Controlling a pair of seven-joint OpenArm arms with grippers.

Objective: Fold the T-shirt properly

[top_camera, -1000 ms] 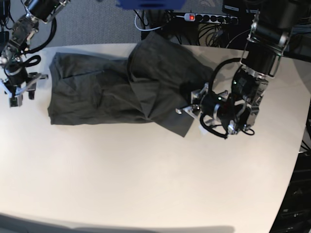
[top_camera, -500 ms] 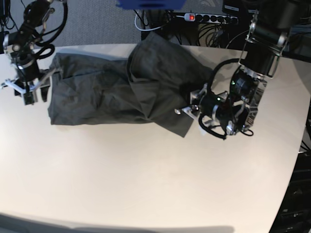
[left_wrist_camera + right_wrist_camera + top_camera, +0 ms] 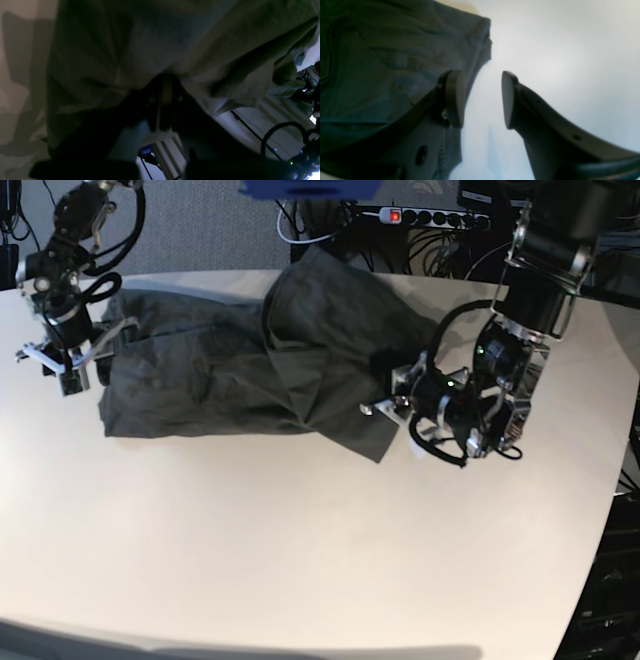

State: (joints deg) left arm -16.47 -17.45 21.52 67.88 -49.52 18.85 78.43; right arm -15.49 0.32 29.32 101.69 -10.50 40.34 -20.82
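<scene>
- The bare pale counter (image 3: pixel 300 560) filled the near part of the base view.
- Farther in, the T-shirt (image 3: pixel 250 360) lay partly folded across the counter, one flap doubled over the middle, its far edge reaching the counter's back rim.
- The left claw (image 3: pixel 385 405) was closed, pinching the T-shirt's fabric at its lower corner; the left wrist view showed cloth draped over the pinched tips.
- The right claw (image 3: pixel 482 100) stood parted, holding nothing, at the T-shirt's opposite edge, one fingertip (image 3: pixel 455 97) over the cloth, the other over bare counter.
- Behind the counter, a power strip (image 3: pixel 430 217) lay among cables on the floor.
</scene>
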